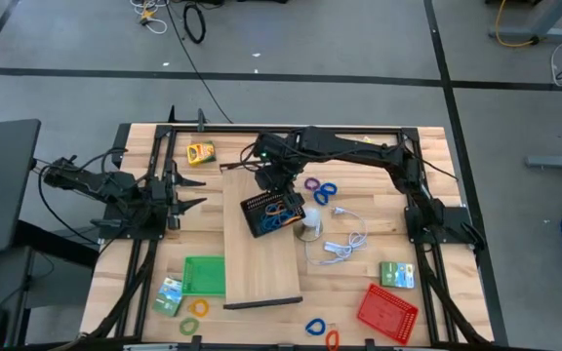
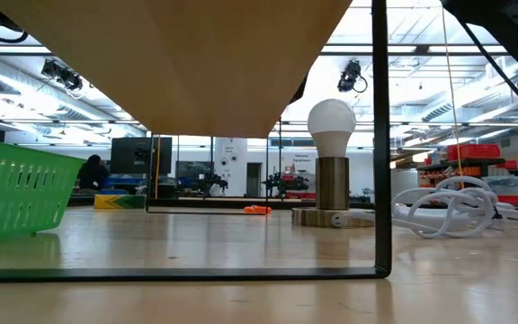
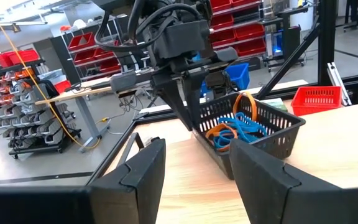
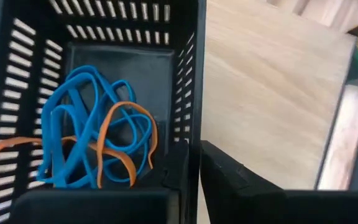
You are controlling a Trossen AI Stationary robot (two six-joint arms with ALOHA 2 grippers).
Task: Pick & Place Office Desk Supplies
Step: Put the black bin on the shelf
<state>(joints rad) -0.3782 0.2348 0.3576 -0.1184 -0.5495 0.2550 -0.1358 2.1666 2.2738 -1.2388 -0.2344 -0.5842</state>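
Observation:
A black mesh tray (image 1: 273, 213) stands on the pale wooden board (image 1: 261, 258) and holds blue bands (image 4: 79, 130) and orange bands (image 4: 126, 140). My right gripper (image 1: 274, 180) hangs over the tray's far rim, pointing steeply down. Its fingers are a little apart, one over the tray's inside and one outside its side wall (image 4: 194, 93), with the wall between them. My left gripper (image 3: 194, 174) waits open and level at the table's left side (image 1: 188, 190). Loose blue loops (image 1: 325, 192) and a purple loop (image 1: 312, 182) lie on the table right of the tray.
A yellow box (image 1: 200, 152) lies far left and a green box (image 1: 396, 274) near right. The green tray (image 1: 203, 275) and the red tray (image 1: 386, 310) stand near the front. A bulb lamp (image 2: 331, 126) with a white cable (image 1: 344, 244) sits beside the board. More loops (image 1: 198, 307) lie by the near edge.

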